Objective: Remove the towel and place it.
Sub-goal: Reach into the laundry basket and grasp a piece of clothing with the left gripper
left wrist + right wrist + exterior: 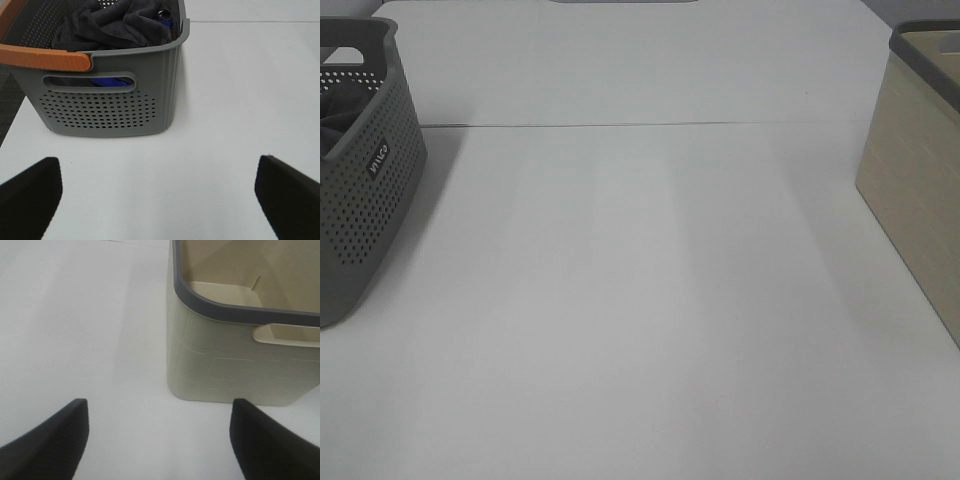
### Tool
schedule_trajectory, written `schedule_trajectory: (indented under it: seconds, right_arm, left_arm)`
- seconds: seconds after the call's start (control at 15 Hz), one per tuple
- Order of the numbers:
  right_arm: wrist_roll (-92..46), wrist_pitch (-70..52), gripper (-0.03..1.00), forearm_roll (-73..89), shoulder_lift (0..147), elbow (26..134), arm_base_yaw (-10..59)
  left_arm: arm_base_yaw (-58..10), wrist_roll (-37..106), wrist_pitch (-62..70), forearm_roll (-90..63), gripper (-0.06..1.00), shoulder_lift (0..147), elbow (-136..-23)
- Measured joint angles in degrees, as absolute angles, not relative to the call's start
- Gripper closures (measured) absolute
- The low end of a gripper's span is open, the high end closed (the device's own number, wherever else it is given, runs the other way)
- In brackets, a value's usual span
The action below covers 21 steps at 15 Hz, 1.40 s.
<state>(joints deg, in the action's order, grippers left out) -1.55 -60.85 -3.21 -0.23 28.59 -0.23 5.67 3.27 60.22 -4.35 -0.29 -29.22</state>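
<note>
The task is only being begun: the towel point(110, 25) is being left bunched inside the basket point(110, 107), while the left claw point(159, 165), near the basket, and the right claw point(160, 405), well apart from it, are being held released and empty.

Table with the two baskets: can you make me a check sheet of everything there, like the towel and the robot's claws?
Surface: white table with a thin seam line across its far part.
Job's things: dark grey towel bunched up inside the grey perforated basket, not yet taken out.
Clutter: blue cloth under the towel in the same basket; beige bin, with nothing in the part of its inside that shows.
Grippers: left gripper open, holding nothing, facing the grey basket; right gripper open, holding nothing, facing the beige bin.
Cables: nothing seen.
Surroundings: dark floor past the table edge by the grey basket.
</note>
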Motion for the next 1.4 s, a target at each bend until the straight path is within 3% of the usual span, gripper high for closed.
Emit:
schedule_trajectory:
  seconds: [1.4]
  right_arm:
    - [-1.5,-60.8,0.21,-3.2,-0.2,28.6,-0.2]
  left_arm:
    - [5.7,3.3,60.2,-4.4,-0.05,-0.3,-29.2]
